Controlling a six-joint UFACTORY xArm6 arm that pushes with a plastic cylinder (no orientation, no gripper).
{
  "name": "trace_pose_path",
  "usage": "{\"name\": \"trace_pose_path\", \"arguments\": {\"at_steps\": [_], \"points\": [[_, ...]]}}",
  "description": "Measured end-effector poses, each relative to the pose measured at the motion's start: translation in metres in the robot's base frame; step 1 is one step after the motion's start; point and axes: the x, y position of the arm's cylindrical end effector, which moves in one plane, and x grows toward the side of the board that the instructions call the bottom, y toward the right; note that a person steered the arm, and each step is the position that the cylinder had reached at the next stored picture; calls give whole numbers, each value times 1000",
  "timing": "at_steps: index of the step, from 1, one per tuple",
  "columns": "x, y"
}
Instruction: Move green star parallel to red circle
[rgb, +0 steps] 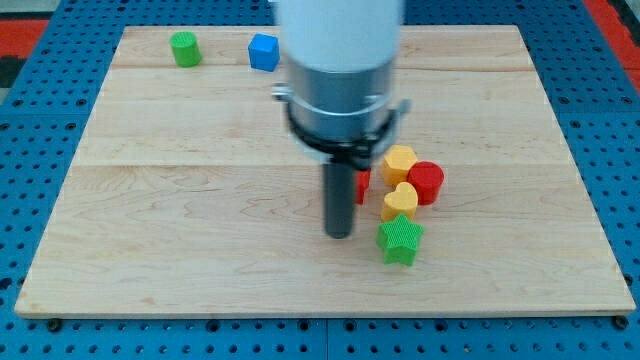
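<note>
- Wooden board (200, 200): pale, smooth planks with visible grain.
- Green star (400, 240), near the board's bottom edge: matt, plastic-looking.
- Red circle (427, 182), above the star: matt, same look.

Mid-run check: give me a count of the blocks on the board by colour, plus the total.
Green: 2, the green cylinder block and green star block
Blue: 1, the blue cube block
Yellow: 2, the yellow hexagon block and yellow heart block
Red: 2, the red circle block and a red block mostly hidden behind my tip
Total: 7
</note>
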Motion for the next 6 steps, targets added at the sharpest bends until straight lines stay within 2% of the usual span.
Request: {"name": "trace_pose_path", "arguments": {"at_steps": [2,3,4,5,6], "points": [[55,29],[48,62],[44,68],[71,54],[77,6]]}}
